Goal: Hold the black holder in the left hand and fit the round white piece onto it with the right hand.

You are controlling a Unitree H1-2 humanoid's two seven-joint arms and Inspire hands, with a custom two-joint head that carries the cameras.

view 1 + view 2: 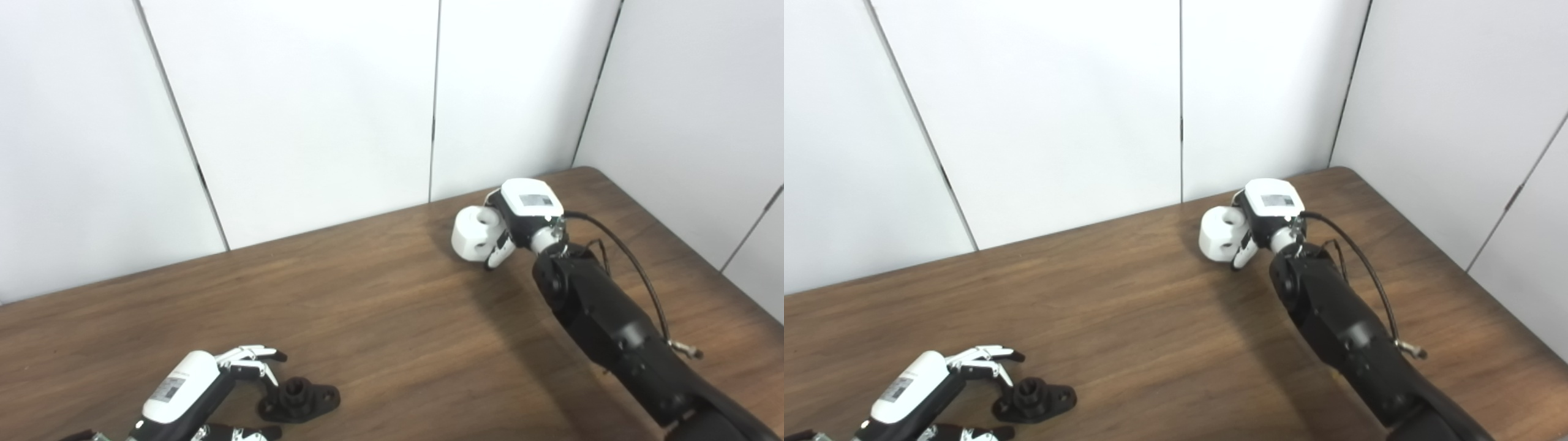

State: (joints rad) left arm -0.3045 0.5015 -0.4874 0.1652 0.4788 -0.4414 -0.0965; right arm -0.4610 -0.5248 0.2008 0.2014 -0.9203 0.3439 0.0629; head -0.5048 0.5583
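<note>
lying flat near the front-left edge of the wooden table (pixel 380 294), the black holder (pixel 300 399) sits free between the spread fingers (pixel 251 358) and thumb of the left hand (pixel 202 392), which bracket it with fingers wide and hold nothing. toward the far right corner of the surface, the right hand (pixel 511 223) has its fingers curled onto the round white piece (pixel 473 234). holder and white piece are well apart, at opposite sides of the table.
</note>
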